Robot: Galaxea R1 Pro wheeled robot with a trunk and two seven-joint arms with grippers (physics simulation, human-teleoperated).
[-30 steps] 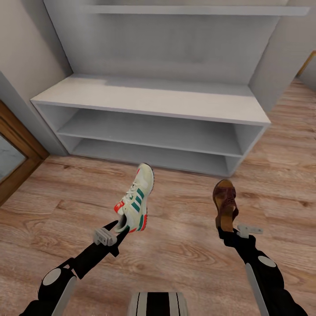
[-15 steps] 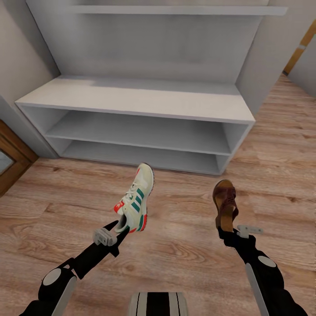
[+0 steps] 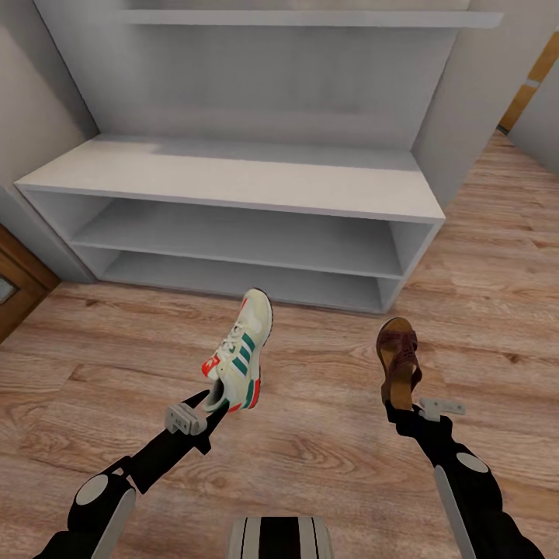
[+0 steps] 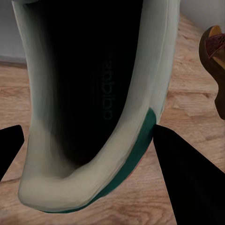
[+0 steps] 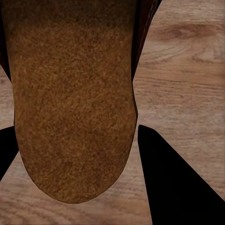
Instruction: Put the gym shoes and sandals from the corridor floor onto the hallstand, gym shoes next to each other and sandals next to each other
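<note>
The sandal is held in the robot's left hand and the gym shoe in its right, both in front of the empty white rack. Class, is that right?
No, the hands are swapped. The head view shows the left hand holding the gym shoe and the right hand holding the sandal, before the empty rack.

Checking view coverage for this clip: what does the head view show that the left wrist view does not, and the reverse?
Head view alone: the white hallstand with its two open shelf compartments, both arms, and the right pincer gripping the sandal by its heel. Left wrist view alone: the dark inside of the gym shoe, with faint lettering on the insole. Both share: the gym shoe held at its heel by the left pincer, the sandal, and the wood floor.
</note>
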